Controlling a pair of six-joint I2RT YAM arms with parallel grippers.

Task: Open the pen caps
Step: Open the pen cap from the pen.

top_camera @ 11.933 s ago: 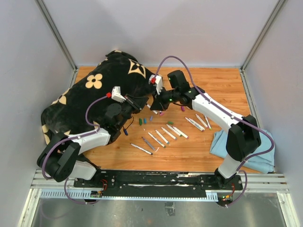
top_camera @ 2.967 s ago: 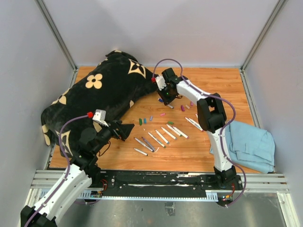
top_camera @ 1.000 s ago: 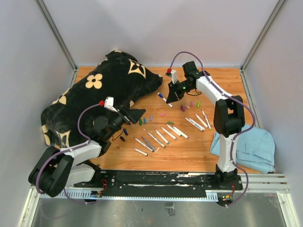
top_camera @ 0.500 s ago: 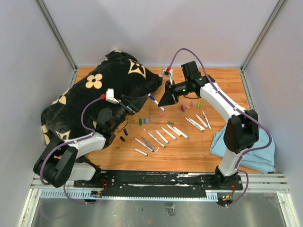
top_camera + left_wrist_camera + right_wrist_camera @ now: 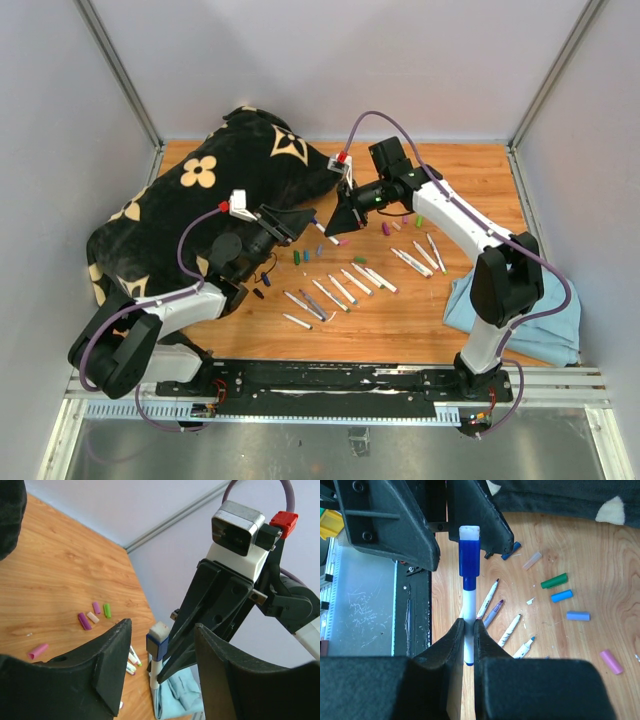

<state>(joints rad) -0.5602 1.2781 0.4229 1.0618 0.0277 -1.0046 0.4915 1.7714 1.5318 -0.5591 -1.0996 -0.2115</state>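
My right gripper (image 5: pixel 469 626) is pinched narrow on the white barrel of a marker (image 5: pixel 468 597) and holds it in the air above the table (image 5: pixel 580 545). The blue cap (image 5: pixel 469 555) is on the marker's far end, straight out past the right fingertips.

My left gripper (image 5: pixel 162 630) meets it nose to nose. Its jaws stand partly open, with one finger on either side of the blue cap. Through the left wrist camera I see a gap on both sides, so the cap sits between the fingers (image 5: pixel 112 660) without being squeezed.

Below the right gripper and off to its right in its own view, loose caps (image 5: pixel 554 581) lie on the wood: one green, two blue and one pink. Bare markers (image 5: pixel 510 630) lie closer in, just beside the right fingers.

Beyond the left gripper's left finger there are more caps (image 5: pixel 84 621) on the table: purple, pale, green and a pink one nearer. A blue cloth (image 5: pixel 180 692) shows low between the left jaws, well beneath the held marker. Black fabric (image 5: pixel 230 180) lies behind and to the left of the left gripper.
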